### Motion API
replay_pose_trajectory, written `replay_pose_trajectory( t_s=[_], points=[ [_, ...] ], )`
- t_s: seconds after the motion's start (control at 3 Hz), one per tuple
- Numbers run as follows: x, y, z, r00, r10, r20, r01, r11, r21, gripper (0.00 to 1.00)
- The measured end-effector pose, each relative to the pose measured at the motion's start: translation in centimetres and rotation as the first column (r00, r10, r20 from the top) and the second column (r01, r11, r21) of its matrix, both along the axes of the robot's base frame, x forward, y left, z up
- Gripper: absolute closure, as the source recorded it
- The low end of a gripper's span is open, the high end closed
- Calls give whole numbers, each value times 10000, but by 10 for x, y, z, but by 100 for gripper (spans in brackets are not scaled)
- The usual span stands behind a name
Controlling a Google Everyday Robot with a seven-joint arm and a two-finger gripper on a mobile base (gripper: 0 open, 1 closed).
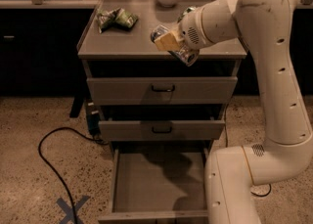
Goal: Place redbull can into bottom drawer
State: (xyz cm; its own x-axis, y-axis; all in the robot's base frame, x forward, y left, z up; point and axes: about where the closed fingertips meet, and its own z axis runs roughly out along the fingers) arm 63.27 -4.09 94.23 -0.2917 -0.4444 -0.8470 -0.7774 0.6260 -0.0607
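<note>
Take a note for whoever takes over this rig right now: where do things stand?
Gripper: shut on the redbull can, holding it tilted above the front edge of the cabinet top.
Bottom drawer: pulled open, can not in it.
Done: can grasped and lifted.
Left: bring the can down over the bottom drawer, set it inside, release.

Hand holds tilted redbull can high above open bottom drawer.
</note>
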Motion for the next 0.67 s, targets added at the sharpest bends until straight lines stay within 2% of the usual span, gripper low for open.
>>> replay_pose_trajectory(
  t_s=[0.33,0.67],
  points=[
    [2,0,-3,10000,1,-13,-1,9999,137,100],
    [-8,-17,-31,9999,137,-96,-133,9990,430,100]
  ],
)
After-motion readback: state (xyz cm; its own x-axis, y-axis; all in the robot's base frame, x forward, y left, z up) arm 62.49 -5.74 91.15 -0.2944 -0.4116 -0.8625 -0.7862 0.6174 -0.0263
